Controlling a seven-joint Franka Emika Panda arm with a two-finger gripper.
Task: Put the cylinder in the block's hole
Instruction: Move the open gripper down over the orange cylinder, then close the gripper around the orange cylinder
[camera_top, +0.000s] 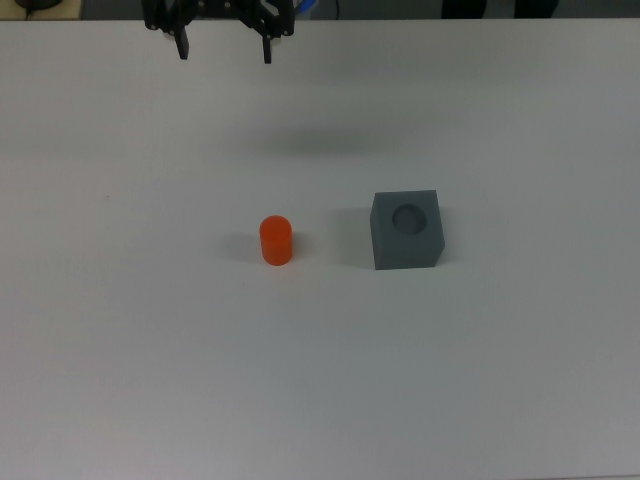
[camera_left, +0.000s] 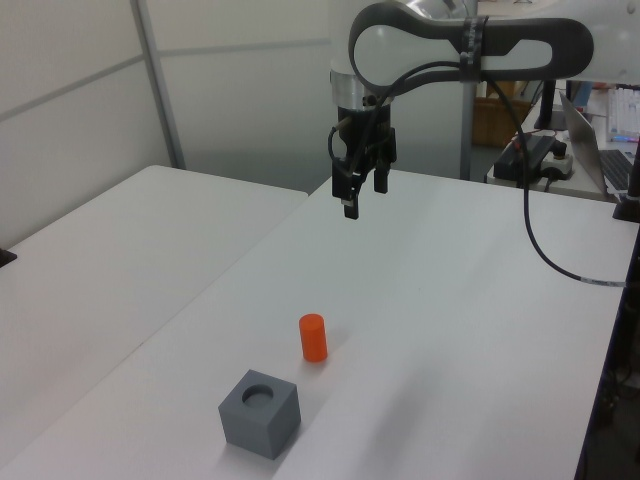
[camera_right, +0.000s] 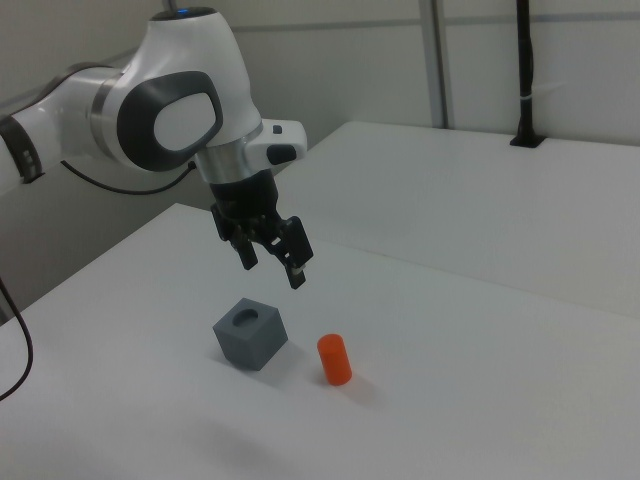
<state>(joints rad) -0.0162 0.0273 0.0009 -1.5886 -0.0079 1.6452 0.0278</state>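
Your gripper (camera_top: 224, 47) hangs open and empty high above the table, and the cylinder (camera_top: 275, 240) stands upright below it, toward the top view's bottom, beside the block (camera_top: 406, 232).

Upright orange cylinder (camera_top: 275, 240) beside grey block (camera_top: 406, 232), its hole (camera_top: 408, 217) facing up.

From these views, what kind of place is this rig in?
Most likely a robotics lab or office workspace. The arm's gripper hangs above a plain white table holding only an orange cylinder and a grey block; a desk with a laptop stands behind.
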